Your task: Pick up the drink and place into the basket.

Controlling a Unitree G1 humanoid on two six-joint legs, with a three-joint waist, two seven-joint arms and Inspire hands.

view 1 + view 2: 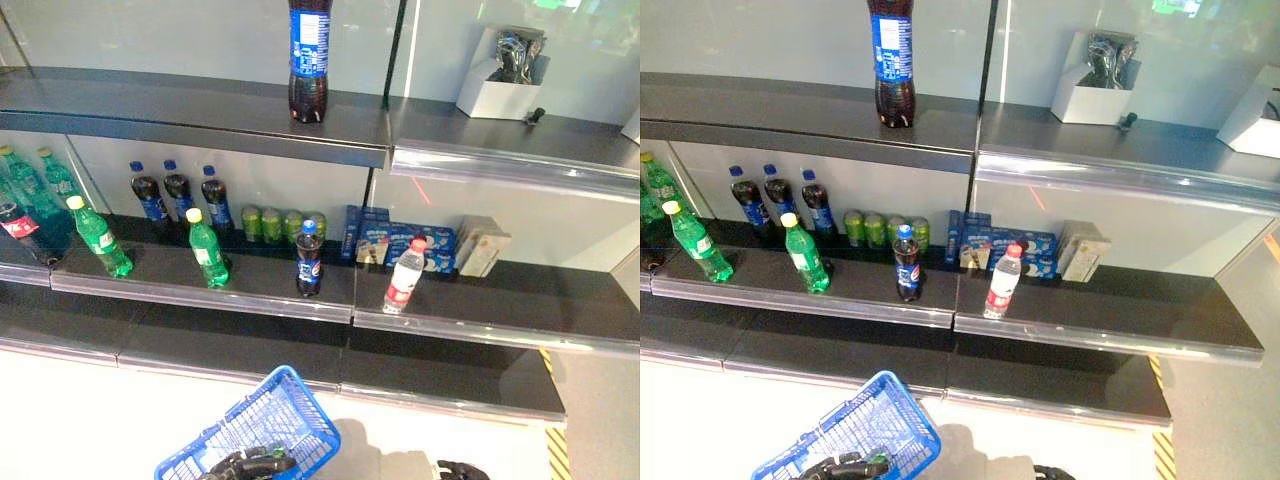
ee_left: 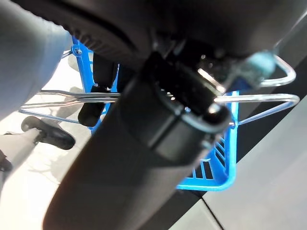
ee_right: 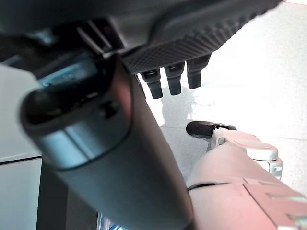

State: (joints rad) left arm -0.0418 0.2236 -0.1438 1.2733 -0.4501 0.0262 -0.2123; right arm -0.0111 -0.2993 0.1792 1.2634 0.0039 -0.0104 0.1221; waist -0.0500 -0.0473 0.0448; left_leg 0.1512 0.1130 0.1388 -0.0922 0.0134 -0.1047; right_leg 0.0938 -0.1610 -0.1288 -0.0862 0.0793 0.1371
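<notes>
Gripping wire handles of blue basket (image 1: 262, 428), left hand (image 1: 245, 463) curls round them at frame's bottom edge; right hand (image 3: 173, 76) hangs low, fingers relaxed, holding nothing; cola bottle (image 1: 309, 259) stands upright at front edge of middle shelf (image 1: 250, 295), water bottle (image 1: 404, 276) just beside; large cola bottle (image 1: 309, 60) on top shelf (image 1: 200, 115).

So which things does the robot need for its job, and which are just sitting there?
For the job:
blue basket, held by the left hand
bottled drinks like the front cola bottle

Just there:
green cans
blue boxes
white box
</notes>
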